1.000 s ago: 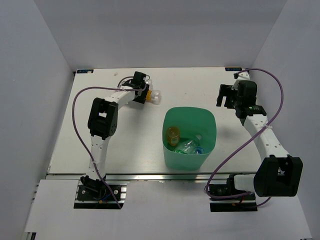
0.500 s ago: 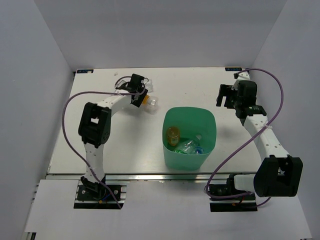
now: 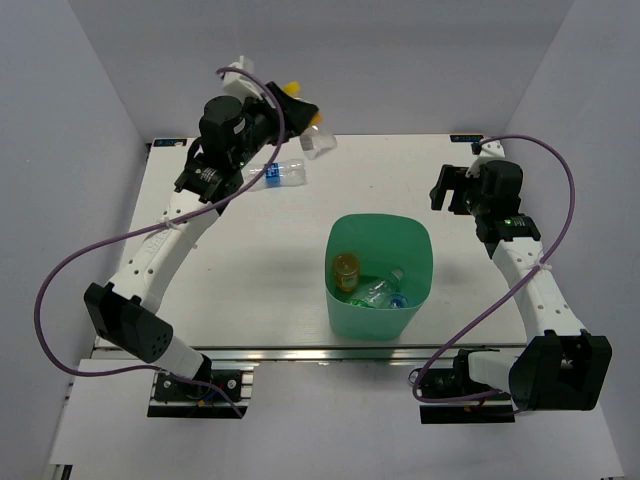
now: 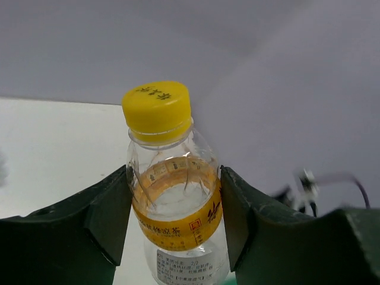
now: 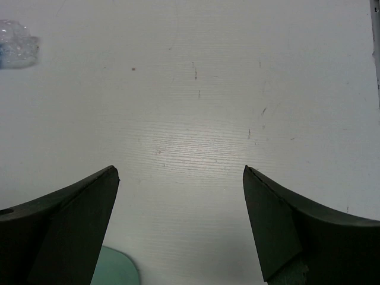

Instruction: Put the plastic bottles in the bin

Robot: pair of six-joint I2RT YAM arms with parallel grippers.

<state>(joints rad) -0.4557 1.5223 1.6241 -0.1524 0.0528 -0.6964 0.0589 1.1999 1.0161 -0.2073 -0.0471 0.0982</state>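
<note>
My left gripper [image 3: 298,110] is raised high over the table's far left, shut on a clear plastic bottle [image 4: 172,196] with a yellow-orange cap [image 4: 157,107] and an orange label band. In the top view that bottle [image 3: 318,142] hangs tilted in the air. A second clear bottle with a blue label [image 3: 275,175] lies on the table below it. The mint-green bin [image 3: 415,250] stands at centre right, holding an orange bottle [image 3: 346,270] and clear bottles [image 3: 378,292]. My right gripper [image 3: 447,190] hovers open and empty to the bin's far right, over bare table [image 5: 181,172].
The white table [image 3: 250,270] is walled in by grey panels on three sides. In the right wrist view a corner of the bin [image 5: 116,267] shows at the bottom left and a clear bottle [image 5: 15,44] at the top left. Purple cables loop beside both arms.
My left arm has swung up and lifted the orange-capped bottle off the table into the air. The blue-label bottle now lies uncovered below. The right arm has barely moved.
</note>
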